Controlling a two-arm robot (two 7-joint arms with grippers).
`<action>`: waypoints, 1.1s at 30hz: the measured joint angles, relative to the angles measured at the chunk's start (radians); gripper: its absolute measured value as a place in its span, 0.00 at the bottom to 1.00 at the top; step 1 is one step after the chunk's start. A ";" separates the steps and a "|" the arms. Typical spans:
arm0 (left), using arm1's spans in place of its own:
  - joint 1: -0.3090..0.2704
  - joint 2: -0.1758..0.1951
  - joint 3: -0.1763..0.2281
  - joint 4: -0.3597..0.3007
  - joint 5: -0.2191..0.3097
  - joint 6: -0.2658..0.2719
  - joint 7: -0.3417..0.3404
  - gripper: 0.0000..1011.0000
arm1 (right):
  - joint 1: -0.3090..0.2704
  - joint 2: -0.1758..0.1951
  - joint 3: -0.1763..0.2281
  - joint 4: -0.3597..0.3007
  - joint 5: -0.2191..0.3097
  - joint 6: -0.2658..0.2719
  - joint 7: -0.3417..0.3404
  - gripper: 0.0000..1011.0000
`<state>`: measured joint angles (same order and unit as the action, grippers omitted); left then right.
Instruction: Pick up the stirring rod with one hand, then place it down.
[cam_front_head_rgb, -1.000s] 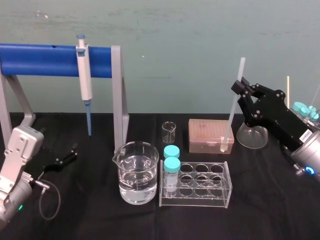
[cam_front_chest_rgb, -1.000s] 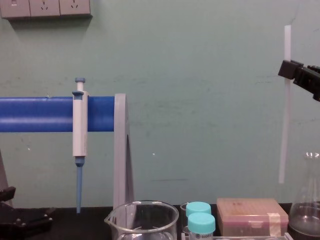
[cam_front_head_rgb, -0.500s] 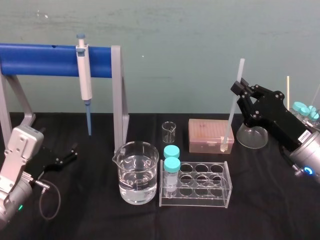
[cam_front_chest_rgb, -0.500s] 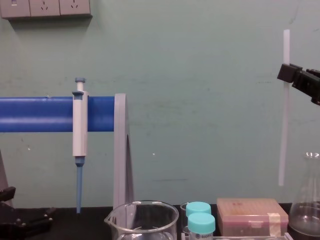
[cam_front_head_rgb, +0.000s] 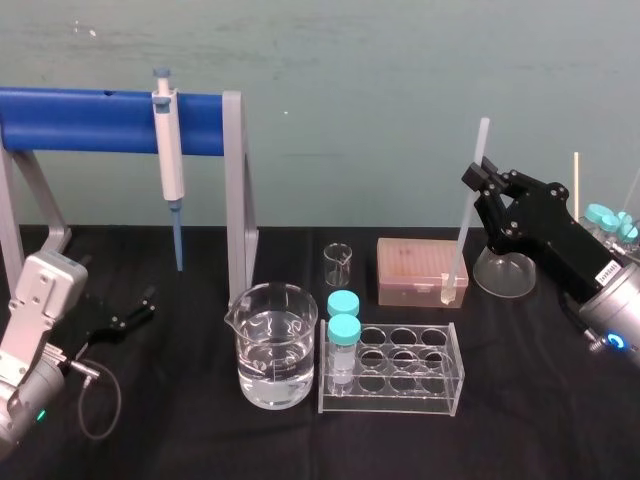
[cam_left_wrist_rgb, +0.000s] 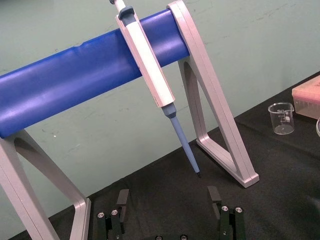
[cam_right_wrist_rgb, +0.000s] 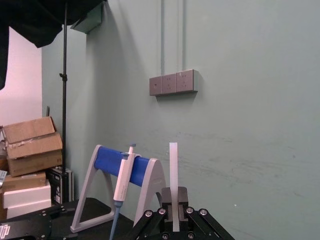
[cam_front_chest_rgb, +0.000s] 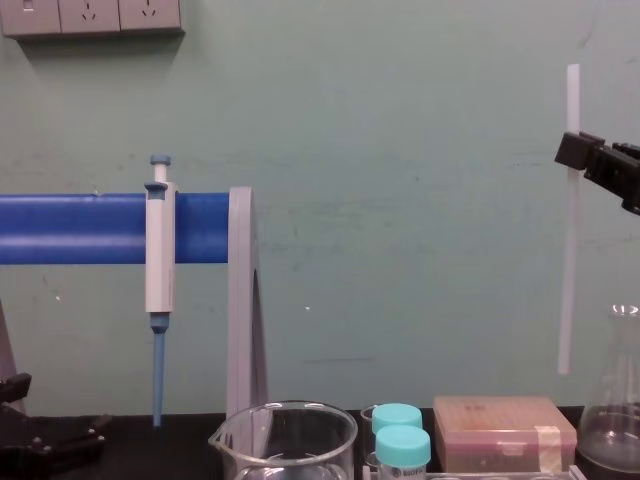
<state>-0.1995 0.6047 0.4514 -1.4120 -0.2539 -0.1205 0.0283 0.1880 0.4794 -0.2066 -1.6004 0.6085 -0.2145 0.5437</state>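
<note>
**Rod lifted, set-down left to do**

The stirring rod (cam_front_head_rgb: 462, 225) hangs nearly upright at 2 o'clock in the head view, its lower end clear of the counter (cam_front_head_rgb: 520, 400). The right gripper (cam_front_head_rgb: 480, 178) has its jaws clamped on the rod's upper part. Pickup looks done; placing remains. The left gripper (cam_left_wrist_rgb: 167, 194) rests at 8 o'clock, jaws spread and empty.

right claw (cam_front_chest_rgb: 573, 150): cut by right edge | beaker (cam_front_chest_rgb: 285, 440): cut below

Beaker (cam_front_head_rgb: 271, 345) left of tube rack (cam_front_head_rgb: 392, 368), box (cam_front_head_rgb: 420, 270) behind the rack
</note>
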 joint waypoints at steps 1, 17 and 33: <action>0.000 0.000 0.000 0.000 0.000 0.000 0.000 0.99 | 0.001 0.000 0.000 0.001 0.000 0.000 0.001 0.06; 0.000 0.000 0.000 0.000 0.000 0.000 0.000 0.99 | 0.012 -0.005 -0.005 0.015 0.003 0.002 0.006 0.06; 0.000 0.000 0.000 0.000 0.000 0.000 0.000 0.99 | 0.014 -0.003 -0.008 0.018 0.009 0.002 0.012 0.06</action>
<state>-0.1996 0.6047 0.4514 -1.4120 -0.2538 -0.1205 0.0283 0.2024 0.4764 -0.2142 -1.5828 0.6177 -0.2129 0.5554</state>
